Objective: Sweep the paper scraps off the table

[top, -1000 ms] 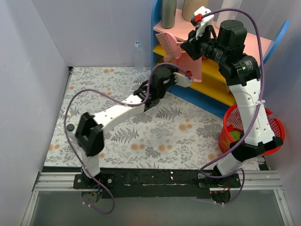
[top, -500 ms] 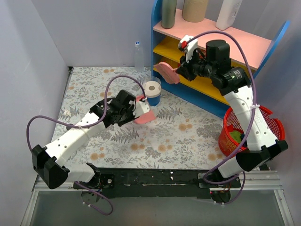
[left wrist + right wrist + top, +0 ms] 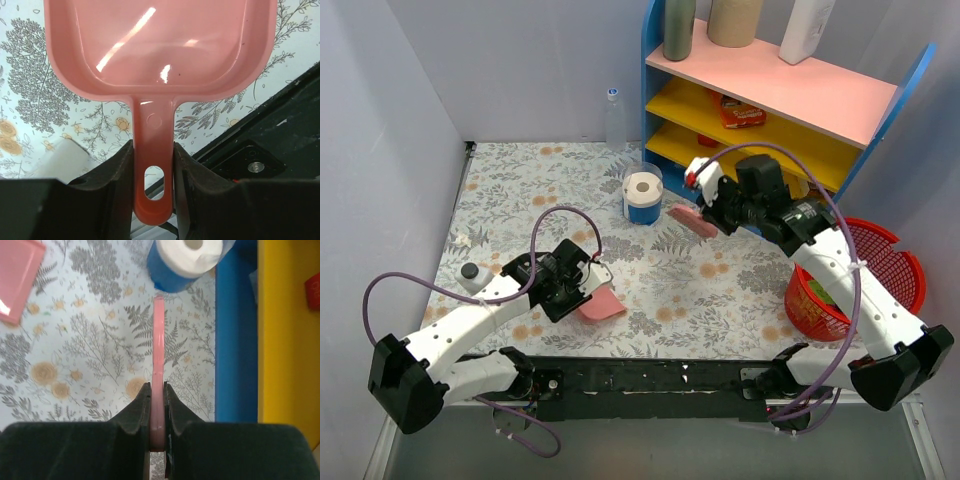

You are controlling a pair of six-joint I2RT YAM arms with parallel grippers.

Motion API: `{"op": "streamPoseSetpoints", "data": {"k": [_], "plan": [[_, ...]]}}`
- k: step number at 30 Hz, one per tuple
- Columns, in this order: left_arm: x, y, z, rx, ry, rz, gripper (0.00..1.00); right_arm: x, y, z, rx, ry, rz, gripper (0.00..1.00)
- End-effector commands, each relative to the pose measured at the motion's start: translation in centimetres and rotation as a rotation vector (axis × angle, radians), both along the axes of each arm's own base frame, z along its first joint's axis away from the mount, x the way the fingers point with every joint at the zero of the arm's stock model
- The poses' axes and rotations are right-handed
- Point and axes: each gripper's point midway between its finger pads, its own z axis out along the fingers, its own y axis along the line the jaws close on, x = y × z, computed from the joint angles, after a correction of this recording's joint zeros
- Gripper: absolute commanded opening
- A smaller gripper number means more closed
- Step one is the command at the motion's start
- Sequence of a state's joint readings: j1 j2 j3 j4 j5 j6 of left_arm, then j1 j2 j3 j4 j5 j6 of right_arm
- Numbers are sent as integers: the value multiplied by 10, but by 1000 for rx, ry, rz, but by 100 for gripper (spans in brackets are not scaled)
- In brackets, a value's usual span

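My left gripper [image 3: 582,290] is shut on the handle of a pink dustpan [image 3: 602,305], held low over the flowered table [image 3: 520,180] near its front edge. In the left wrist view the dustpan [image 3: 160,50] looks empty and its handle sits between my jaws [image 3: 153,165]. My right gripper [image 3: 717,213] is shut on a pink brush [image 3: 692,221], well above the cloth beside the blue cup. The brush shows edge-on in the right wrist view [image 3: 158,340], clamped in my gripper [image 3: 158,400]. A small whitish scrap [image 3: 458,240] lies at the left. Green scraps [image 3: 823,291] show in the red basket.
A blue cup with a white paper roll [image 3: 642,195] stands mid-back, also in the right wrist view [image 3: 185,260]. The blue shelf [image 3: 760,215] with pink and yellow boards is at the back right, and the red basket [image 3: 880,300] stands right. A small white, black-capped object [image 3: 472,274] lies left.
Both arms came down from the shelf. The left drew back to the near edge with the dustpan. The right lowered the brush toward the cloth beside the blue cup.
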State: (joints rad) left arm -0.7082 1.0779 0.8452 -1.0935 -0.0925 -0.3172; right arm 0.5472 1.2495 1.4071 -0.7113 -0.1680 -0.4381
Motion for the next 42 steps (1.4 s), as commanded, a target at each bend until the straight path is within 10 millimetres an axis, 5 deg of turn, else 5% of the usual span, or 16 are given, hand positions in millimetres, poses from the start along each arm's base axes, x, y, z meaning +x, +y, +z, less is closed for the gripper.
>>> {"op": "streamPoseSetpoints", "data": {"k": [1, 5, 11, 13, 18, 23, 29, 36, 42], "plan": [[10, 0, 0, -43, -49, 105, 0, 3, -12, -31, -226, -173, 6, 1], [17, -3, 5, -49, -21, 159, 0, 7, -17, -44, -350, -297, 19, 1], [65, -4, 21, -139, 19, 338, 0, 25, -17, -49, -403, -429, 7, 1], [87, -6, 35, -225, 22, 401, 0, 24, -16, -63, -408, -442, 29, 1], [112, -13, 29, -250, 32, 490, 0, 8, -13, -101, -431, -447, 136, 1], [100, -14, -2, -233, 113, 538, 6, 0, -5, -124, -456, -470, 184, 1], [89, -14, -9, -232, 147, 544, 20, -26, -1, -153, -480, -390, 277, 1], [75, -7, -10, -215, 151, 525, 42, -91, 7, -178, -396, -122, 490, 1], [74, 0, -4, -188, 127, 502, 51, -127, 0, -177, -353, 20, 553, 37]]}}
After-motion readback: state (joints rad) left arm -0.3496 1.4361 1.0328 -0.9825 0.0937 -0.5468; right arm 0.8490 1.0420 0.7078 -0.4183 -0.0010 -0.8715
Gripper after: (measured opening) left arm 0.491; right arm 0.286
